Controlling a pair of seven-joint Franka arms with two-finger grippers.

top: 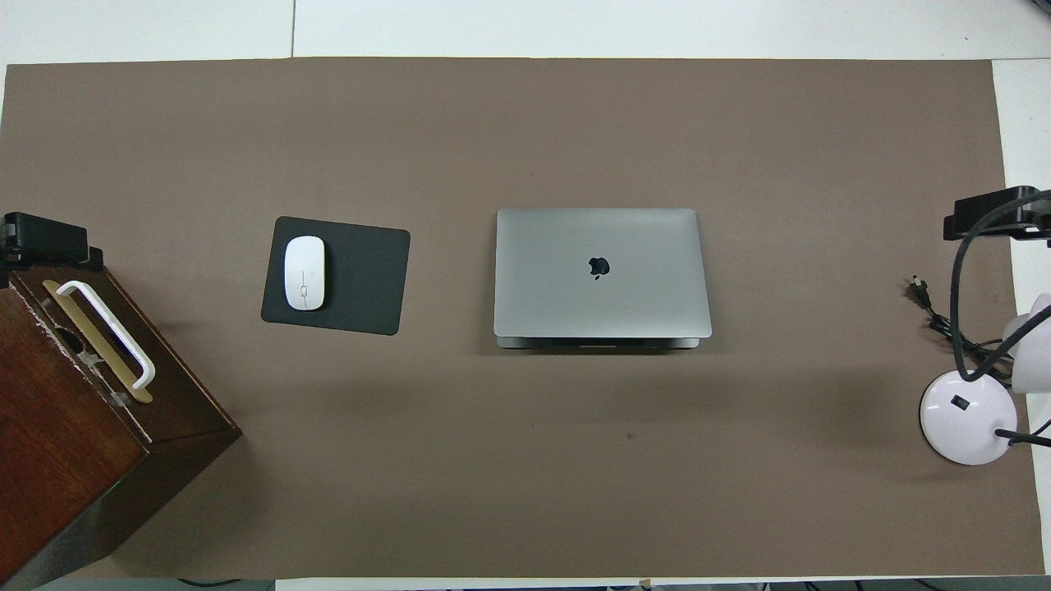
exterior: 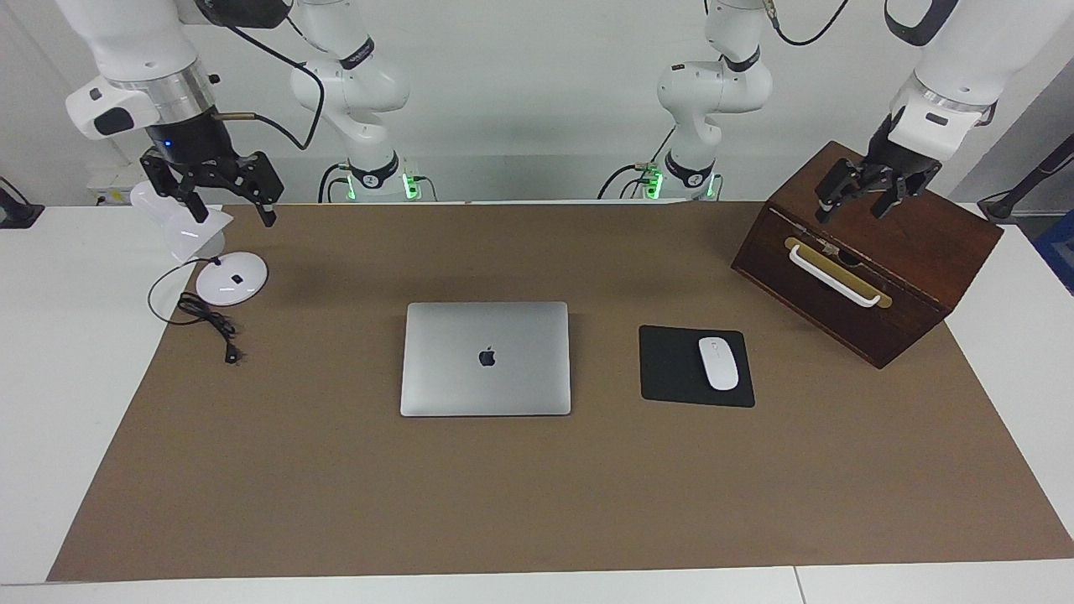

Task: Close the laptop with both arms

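Wooden box (exterior: 873, 260) shut; laptop (exterior: 486, 359) closed; both grippers' fingers (exterior: 267, 210) spread, empty.

The silver-grey laptop (exterior: 485, 358) lies flat, lid shut with logo up, mid-table beside the mouse pad (exterior: 675, 366).

A: What is cut off from above?
B: The wooden box (top: 74, 427) runs past the frame's edge at the left arm's end of the table, so only part of its top shows. The desk lamp (top: 969, 414) is clipped at the right arm's end; its head is half out of frame.
A: And the grippers?
B: From above, only a dark sliver of the left gripper (top: 45, 238) and the right gripper (top: 989, 215) shows. The facing view crops both arms' upper links.
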